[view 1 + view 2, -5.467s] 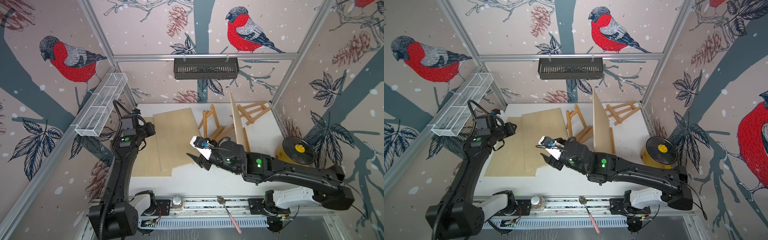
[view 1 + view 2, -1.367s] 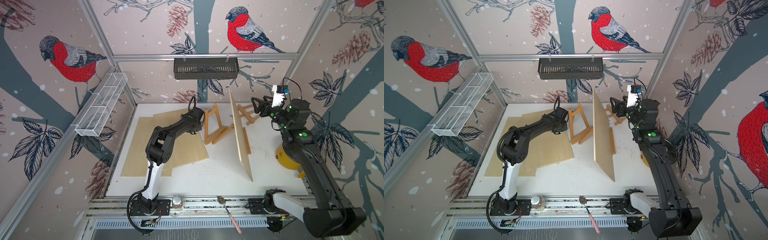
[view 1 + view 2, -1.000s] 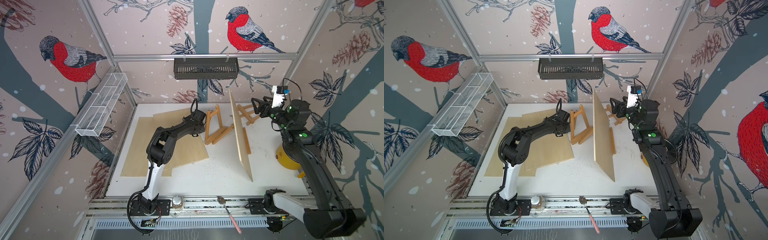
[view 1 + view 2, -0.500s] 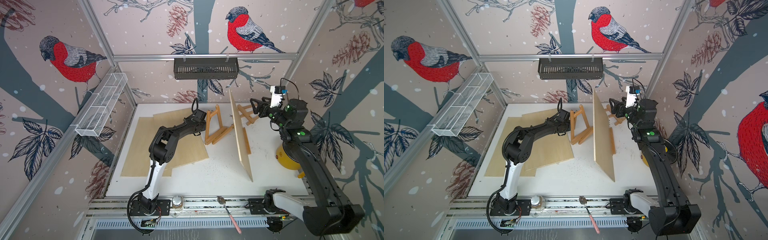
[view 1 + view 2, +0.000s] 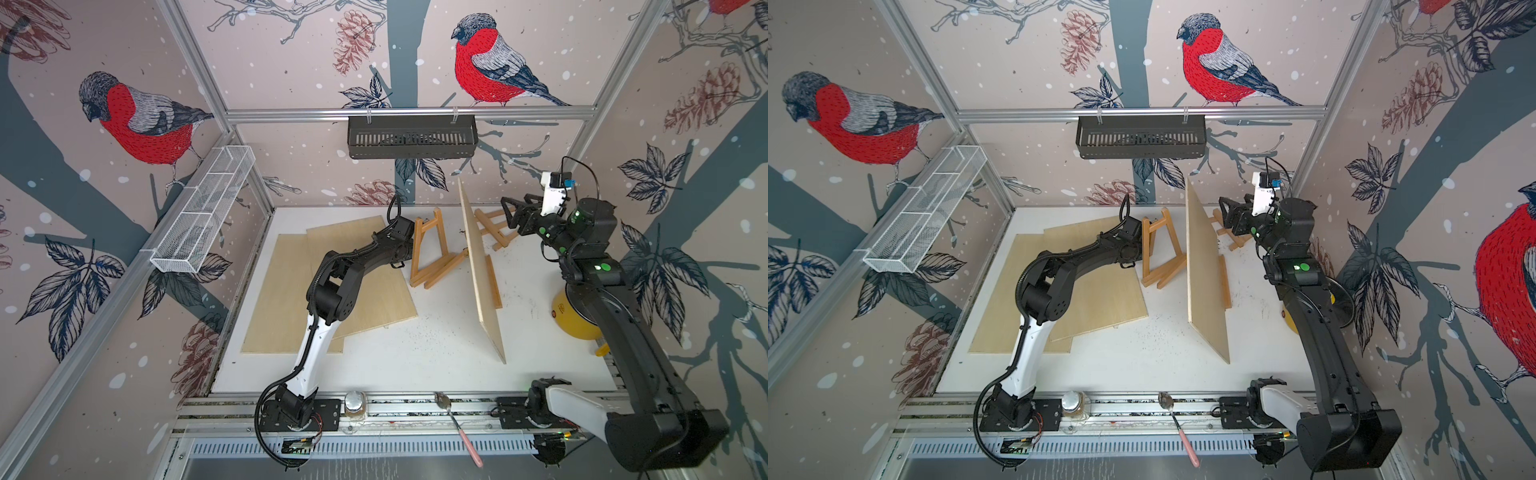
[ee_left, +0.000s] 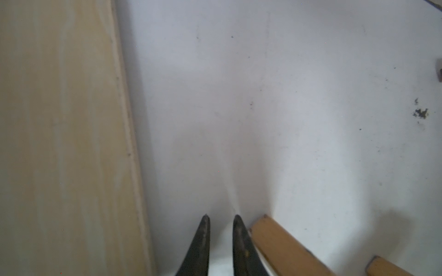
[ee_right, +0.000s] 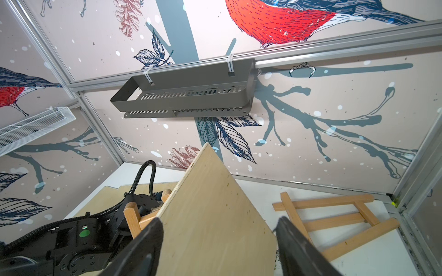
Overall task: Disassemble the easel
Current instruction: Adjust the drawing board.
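A small wooden easel point(image 5: 430, 249) stands at the middle back of the white table. A tall plywood board point(image 5: 478, 266) stands on edge just right of it. My left gripper point(image 5: 408, 254) is low beside the easel's left leg point(image 6: 282, 248). Its fingers point(image 6: 203, 239) stand narrowly apart, open, with only table between them. My right gripper point(image 5: 513, 212) hangs open and empty at the far right. In the right wrist view the board point(image 7: 215, 191) shows beyond my right gripper point(image 7: 218, 222). A second easel point(image 7: 334, 215) lies flat behind the board.
Two plywood sheets point(image 5: 332, 291) lie flat on the left half of the table. A loose wooden strip point(image 5: 493, 280) lies beside the upright board. A yellow object point(image 5: 573, 311) sits at the right edge. A black basket point(image 5: 411, 137) and a wire basket point(image 5: 203, 216) hang on the walls.
Since several seconds ago the left arm has reached from the far left to the easel, and the right arm has swung from mid-table to the far right. Over the last second the left arm kept moving, while the right barely moved.
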Available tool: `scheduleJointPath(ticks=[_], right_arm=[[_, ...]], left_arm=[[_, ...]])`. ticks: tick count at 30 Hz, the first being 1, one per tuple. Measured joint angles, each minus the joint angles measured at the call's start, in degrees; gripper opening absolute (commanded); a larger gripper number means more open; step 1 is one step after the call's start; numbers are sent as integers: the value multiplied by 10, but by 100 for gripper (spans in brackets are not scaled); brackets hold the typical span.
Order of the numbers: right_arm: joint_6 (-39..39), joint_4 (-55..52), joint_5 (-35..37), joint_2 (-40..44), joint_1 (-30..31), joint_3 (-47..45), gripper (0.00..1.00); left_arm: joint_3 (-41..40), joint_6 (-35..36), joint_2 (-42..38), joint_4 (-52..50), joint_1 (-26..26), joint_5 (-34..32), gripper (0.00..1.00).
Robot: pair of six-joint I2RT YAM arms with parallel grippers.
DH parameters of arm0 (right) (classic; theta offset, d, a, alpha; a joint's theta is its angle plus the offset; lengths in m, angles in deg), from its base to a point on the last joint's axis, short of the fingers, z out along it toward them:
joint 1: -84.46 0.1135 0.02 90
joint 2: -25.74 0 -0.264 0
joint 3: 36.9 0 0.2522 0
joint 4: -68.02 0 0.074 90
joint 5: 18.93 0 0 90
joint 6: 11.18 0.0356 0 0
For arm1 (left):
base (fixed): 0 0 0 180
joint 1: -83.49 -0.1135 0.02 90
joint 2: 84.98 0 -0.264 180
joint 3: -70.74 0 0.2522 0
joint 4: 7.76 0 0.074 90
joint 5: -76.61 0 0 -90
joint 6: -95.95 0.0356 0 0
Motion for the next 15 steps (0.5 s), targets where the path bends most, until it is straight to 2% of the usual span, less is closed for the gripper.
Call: scheduleJointPath(ticks=[15], right_arm=[[2,19,-9,-2,-1,-6,76]], left_arm=[[-109,35,-77,-28,-8,-17,21]])
